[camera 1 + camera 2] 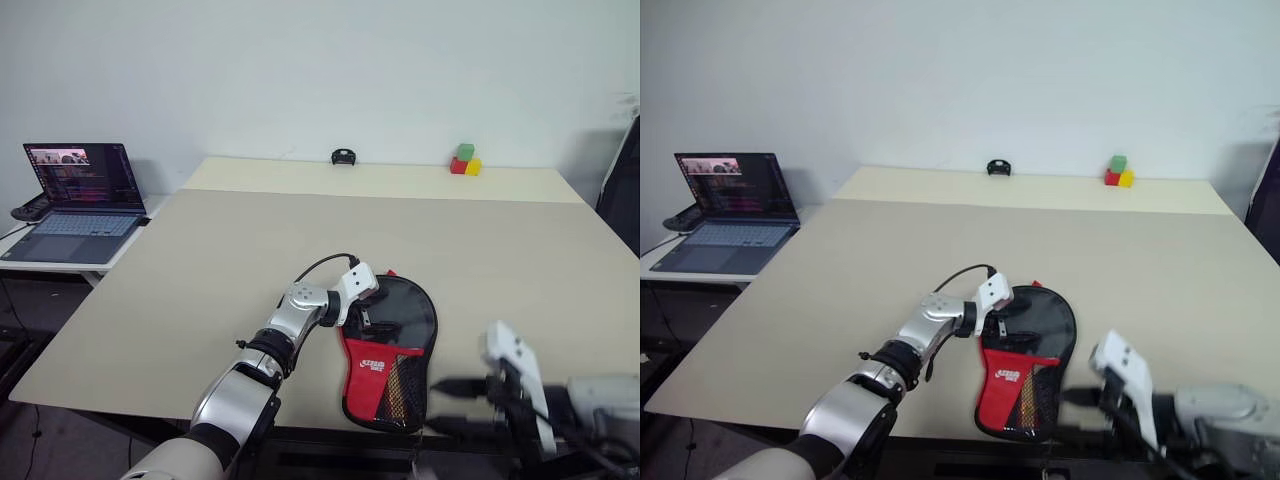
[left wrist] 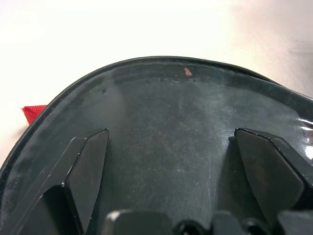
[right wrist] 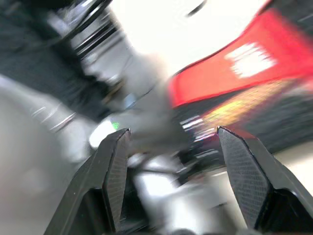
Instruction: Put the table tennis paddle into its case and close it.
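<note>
While case [image 1: 392, 350] lies near edge, laptop [image 1: 78, 205], coloured blocks [image 1: 465, 160] far off

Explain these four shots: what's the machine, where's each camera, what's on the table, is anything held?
It is a two-armed humanoid robot. The two wide pictures come from a stereo camera on its head, looking down over its arms. The two close-ups come from cameras on each wrist, looking along that gripper's two black fingers.

On the beige table lies the black and red case near the front edge. The left gripper rests open over the case's rounded end; its fingers sit on the dark surface without pinching it. The right gripper hangs open beside the case, holding nothing.

Farther back are a small black object and coloured blocks. A laptop stands on a side table.
</note>
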Controlling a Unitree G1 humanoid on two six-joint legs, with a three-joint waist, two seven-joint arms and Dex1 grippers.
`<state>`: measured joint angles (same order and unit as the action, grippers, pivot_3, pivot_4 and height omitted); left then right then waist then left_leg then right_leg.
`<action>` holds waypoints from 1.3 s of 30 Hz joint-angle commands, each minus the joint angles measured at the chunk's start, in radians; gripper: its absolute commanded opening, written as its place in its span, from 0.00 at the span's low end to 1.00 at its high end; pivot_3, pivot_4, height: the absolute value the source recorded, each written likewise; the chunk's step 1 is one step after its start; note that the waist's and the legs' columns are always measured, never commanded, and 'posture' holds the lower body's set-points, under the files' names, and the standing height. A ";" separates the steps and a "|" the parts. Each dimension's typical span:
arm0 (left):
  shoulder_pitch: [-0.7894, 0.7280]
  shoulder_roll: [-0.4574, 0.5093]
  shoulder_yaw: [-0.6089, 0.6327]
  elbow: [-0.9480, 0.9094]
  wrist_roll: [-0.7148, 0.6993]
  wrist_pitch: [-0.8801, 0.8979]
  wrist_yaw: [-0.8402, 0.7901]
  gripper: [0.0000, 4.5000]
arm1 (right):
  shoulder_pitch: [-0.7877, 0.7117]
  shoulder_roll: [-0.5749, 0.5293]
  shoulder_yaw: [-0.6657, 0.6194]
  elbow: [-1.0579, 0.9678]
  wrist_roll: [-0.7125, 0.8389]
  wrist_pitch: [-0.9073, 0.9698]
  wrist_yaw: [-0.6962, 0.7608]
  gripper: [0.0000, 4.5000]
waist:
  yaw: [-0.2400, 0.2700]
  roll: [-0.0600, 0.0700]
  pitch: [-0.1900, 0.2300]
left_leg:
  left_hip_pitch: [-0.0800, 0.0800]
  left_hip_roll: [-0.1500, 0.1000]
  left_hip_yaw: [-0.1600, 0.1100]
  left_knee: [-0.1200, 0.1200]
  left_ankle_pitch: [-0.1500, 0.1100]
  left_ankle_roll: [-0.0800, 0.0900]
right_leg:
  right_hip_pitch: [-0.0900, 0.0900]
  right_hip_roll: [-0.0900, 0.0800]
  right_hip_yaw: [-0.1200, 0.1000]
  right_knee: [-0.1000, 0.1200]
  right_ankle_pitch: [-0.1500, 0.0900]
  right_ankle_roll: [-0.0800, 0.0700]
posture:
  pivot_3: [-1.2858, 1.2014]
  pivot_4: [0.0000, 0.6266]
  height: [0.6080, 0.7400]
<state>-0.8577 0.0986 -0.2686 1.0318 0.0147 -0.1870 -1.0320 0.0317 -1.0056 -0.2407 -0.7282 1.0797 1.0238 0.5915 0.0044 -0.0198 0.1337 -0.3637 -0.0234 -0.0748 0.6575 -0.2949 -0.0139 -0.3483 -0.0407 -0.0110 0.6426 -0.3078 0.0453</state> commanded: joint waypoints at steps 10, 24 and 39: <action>0.090 0.055 -0.008 -0.220 0.003 0.082 -0.055 1.00 | -0.205 0.153 0.115 0.436 -0.439 -0.458 0.176 0.68 | -0.003 0.003 0.013 | -0.002 -0.001 0.002 -0.011 0.001 0.000 | -0.003 0.000 0.001 0.002 0.000 -0.009 | 0.52 0.24 1.00; 0.335 0.252 0.209 -1.051 -0.235 0.533 0.088 1.00 | -0.468 0.248 0.129 0.957 -0.597 -0.661 0.381 0.68 | -0.002 0.007 0.033 | -0.035 -0.002 0.002 -0.005 0.006 -0.009 | -0.033 -0.002 0.001 0.004 0.000 -0.012 | 0.52 0.24 1.00; 0.475 0.358 0.242 -1.125 -0.217 0.550 0.224 1.00 | -0.593 0.213 0.122 1.332 -0.745 -0.780 0.476 0.68 | -0.003 0.011 0.035 | -0.031 -0.002 0.003 0.006 0.006 -0.008 | -0.031 -0.002 0.002 0.020 0.000 -0.013 | 0.52 0.24 1.00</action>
<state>-0.3700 0.4510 -0.0184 -0.0848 -0.2109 0.3838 -0.8156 -0.5584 -0.7747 -0.0963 0.6337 0.3335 0.2616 1.0484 0.0012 -0.0091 0.1689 -0.3944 -0.0257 -0.0716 0.6636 -0.2885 -0.0219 -0.3793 -0.0425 -0.0085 0.6623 -0.3074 0.0324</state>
